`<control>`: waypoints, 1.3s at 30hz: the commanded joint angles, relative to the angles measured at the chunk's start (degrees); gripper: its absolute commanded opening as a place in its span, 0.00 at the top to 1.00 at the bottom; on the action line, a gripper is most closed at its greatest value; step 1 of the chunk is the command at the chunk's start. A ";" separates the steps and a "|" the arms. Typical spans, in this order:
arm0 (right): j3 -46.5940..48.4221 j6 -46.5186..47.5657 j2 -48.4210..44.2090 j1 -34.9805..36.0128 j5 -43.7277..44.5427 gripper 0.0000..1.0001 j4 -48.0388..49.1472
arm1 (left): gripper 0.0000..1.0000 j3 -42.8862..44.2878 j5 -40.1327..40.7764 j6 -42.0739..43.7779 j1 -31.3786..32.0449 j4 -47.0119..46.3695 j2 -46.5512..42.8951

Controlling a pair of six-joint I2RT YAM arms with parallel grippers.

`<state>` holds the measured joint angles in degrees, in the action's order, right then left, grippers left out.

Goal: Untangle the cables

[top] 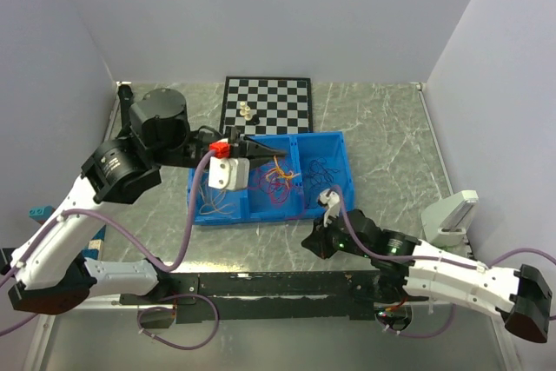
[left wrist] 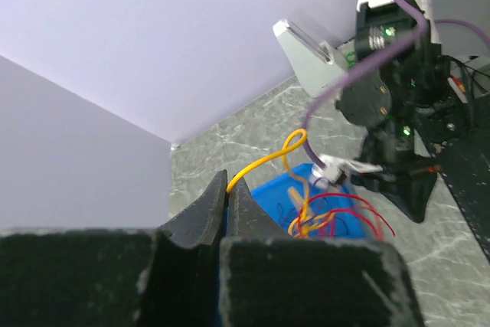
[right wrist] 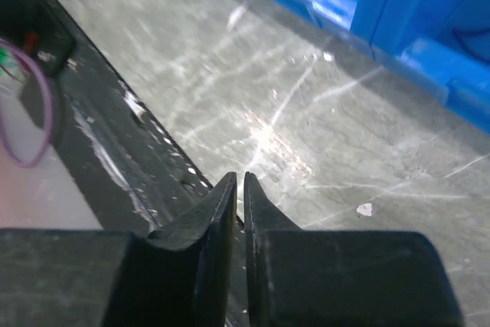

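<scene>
Table (top: 382,128): is carrying the bin near its middle; marbled surface looks smooth, so judging that a hard pull on a snagged cable could slide the bin.
Bin (top: 347,171): blue, divided into compartments, sitting between the two arms; nothing is bracing it. Main risk as I read it: the whole bin dragging or tipping if the knot is not giving way.
Tangle (top: 280,182): red, orange and bluish strands are lying looped together in the middle and right compartments; more of the task's cables, pale ones, are in the left compartment. Pulling one strand straight up is likely cinching the loops tighter, not freeing them.
Left gripper (top: 265,154): is hanging over the bin's middle, jaws pressed together and pinching the yellow cable at their tips. The grip is sitting very near the fingertips, so a tug could be slipping the strand out.
Right gripper (right wrist: 240,181): is sitting low over bare table just in front of the bin, jaws pressed together on nothing. It is not pinning the tangle down, so there is no counter-hold.
Yellow cable (left wrist: 264,162): is arching from the left jaws into a small loop, then running down among the red strands; that loop could be tightening into a knot under tension.
</scene>
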<state>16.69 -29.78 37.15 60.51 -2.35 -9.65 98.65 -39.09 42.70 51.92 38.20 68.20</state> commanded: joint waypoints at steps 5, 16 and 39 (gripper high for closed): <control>7.39 3.32 -15.06 0.40 2.26 0.54 -5.55 | 0.99 -5.57 0.07 0.98 0.46 1.09 -2.02; 6.44 12.98 -19.30 0.49 -1.95 0.18 7.52 | 0.99 -8.47 -0.72 0.72 0.46 0.83 -3.17; 11.70 23.98 -7.97 0.75 -5.56 0.16 20.46 | 0.99 -8.39 -1.78 -0.33 0.81 0.13 -2.11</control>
<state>25.02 -7.35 28.82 60.66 -6.33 5.93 90.21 -39.16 42.76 52.34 40.14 66.22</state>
